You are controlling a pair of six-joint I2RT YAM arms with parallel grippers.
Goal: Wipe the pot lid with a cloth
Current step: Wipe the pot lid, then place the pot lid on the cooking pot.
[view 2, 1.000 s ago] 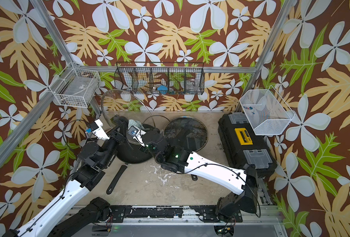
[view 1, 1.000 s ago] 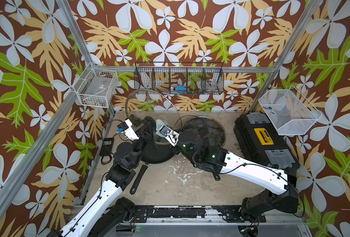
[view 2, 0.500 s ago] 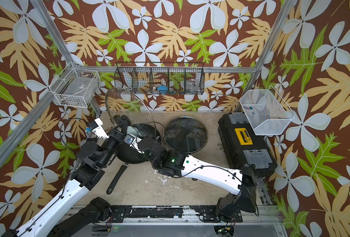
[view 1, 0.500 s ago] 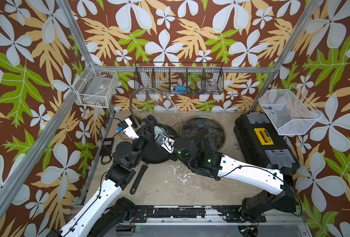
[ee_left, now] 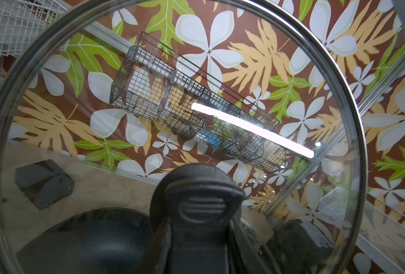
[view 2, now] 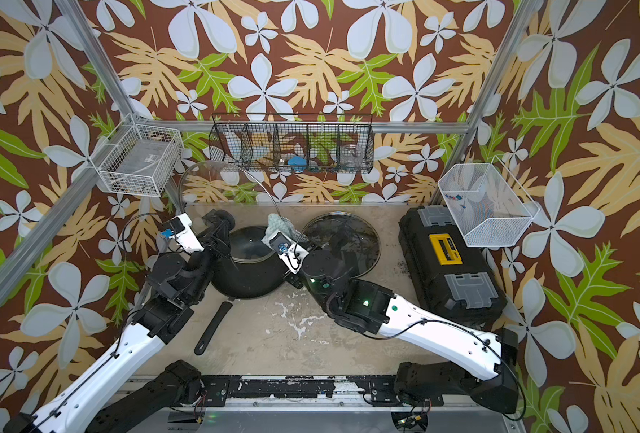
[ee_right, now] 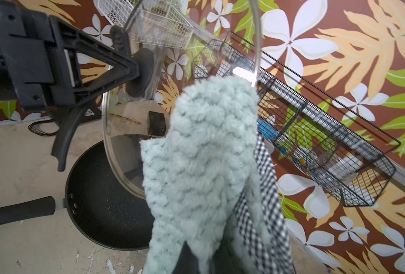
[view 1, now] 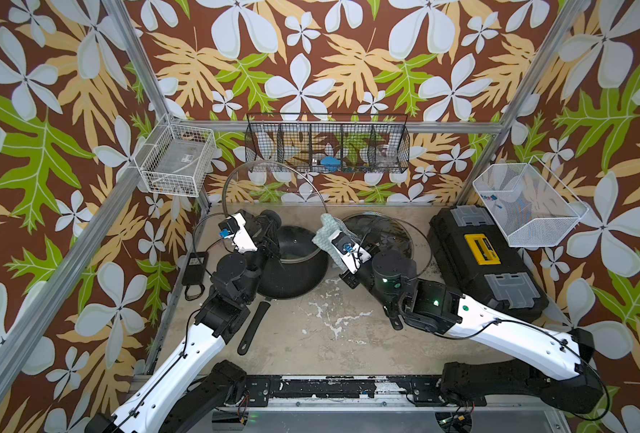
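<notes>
Over the left edge of the pan: left gripper, clenched on the black knob of the pot lid. See-through pot lid standing nearly upright above the pan, up off the worktop. At the right edge of the pan: right gripper, clenched on the cloth, checked rag bunched in beside it. Fluffy green cloth up at the pot lid's right rim, touching or just beside, hard to tell. Right of the pan: second lid, flat on a second pan. Farther right: black toolbox.
</notes>
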